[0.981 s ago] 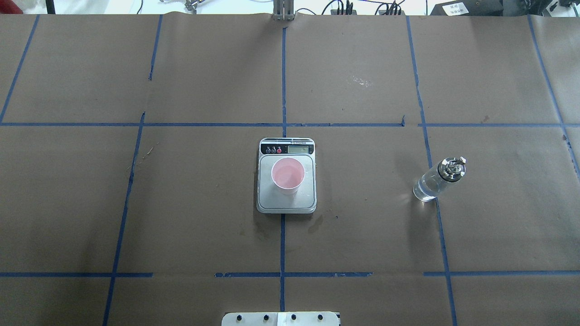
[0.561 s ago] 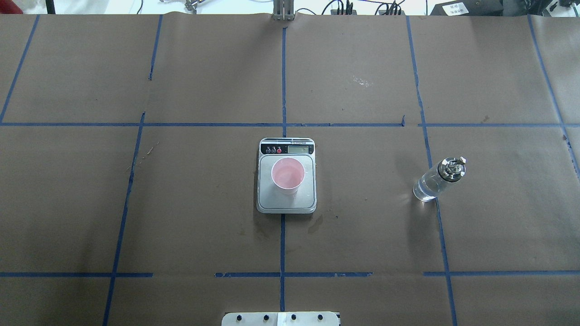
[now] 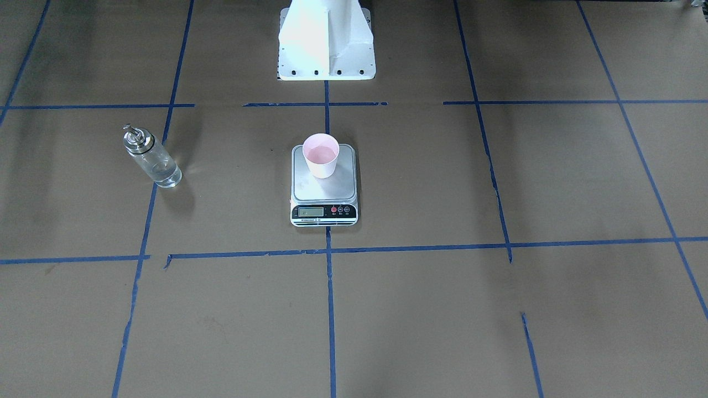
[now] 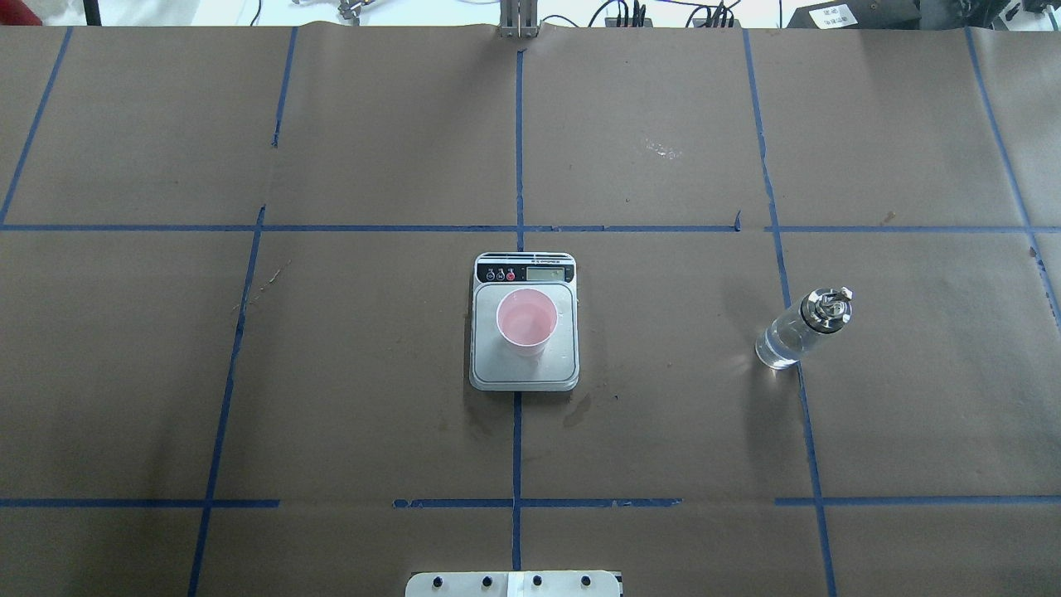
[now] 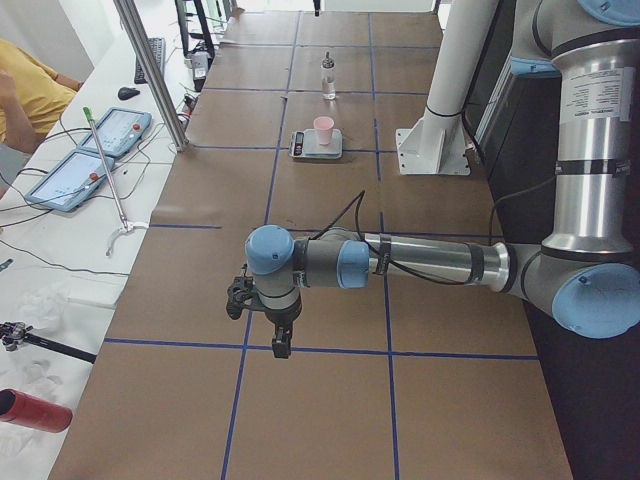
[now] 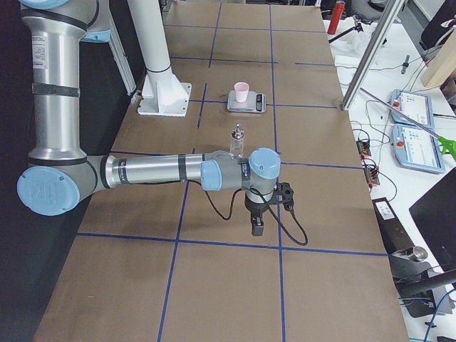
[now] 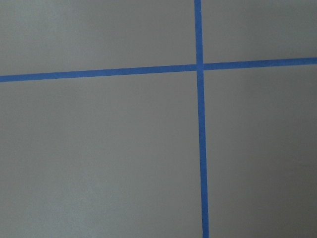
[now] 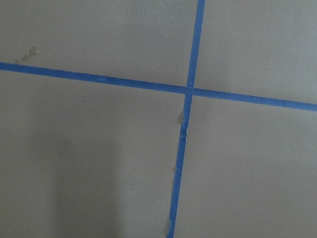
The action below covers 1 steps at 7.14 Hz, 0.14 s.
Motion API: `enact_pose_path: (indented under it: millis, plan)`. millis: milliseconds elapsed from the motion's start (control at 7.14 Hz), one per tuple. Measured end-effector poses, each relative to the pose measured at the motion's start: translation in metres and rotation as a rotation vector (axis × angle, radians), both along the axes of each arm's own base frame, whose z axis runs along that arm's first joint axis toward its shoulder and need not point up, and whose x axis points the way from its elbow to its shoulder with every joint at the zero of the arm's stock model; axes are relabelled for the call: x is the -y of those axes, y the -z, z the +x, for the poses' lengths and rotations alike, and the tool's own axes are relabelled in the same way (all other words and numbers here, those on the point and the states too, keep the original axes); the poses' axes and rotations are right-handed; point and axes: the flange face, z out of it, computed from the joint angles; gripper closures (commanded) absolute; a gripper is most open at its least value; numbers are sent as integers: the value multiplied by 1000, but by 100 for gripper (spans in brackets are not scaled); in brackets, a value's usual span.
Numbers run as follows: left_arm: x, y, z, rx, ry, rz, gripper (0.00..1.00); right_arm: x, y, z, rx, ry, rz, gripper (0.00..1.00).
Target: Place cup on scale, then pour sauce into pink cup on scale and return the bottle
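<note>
The pale pink cup (image 4: 526, 321) stands upright on the steel platform of the scale (image 4: 564, 366) at the table's centre; both also show in the front view, cup (image 3: 321, 156) and scale (image 3: 344, 189). The clear glass bottle (image 4: 794, 333) with its metal spout stands alone on the robot's right, also in the front view (image 3: 152, 158). The sauce in it is barely visible. My left gripper (image 5: 283, 342) shows only in the exterior left view, my right gripper (image 6: 256, 226) in the exterior right view and, just barely, at the top edge of the left one. Both hang over bare paper, far from the objects. I cannot tell whether they are open or shut.
Brown paper with a blue tape grid covers the table. The robot's white base (image 3: 326, 50) stands at the robot-side edge. A metal post (image 5: 150, 70) and control tablets (image 5: 75, 180) stand beyond the operators' edge. Both wrist views show only paper and tape.
</note>
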Motion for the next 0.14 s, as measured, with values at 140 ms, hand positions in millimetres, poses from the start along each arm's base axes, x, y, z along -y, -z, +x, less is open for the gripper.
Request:
enact_pose_path:
  millis: [140]
  plan:
    - [3, 2, 0, 0, 0, 4, 0, 0, 0, 0, 0, 0, 0, 0]
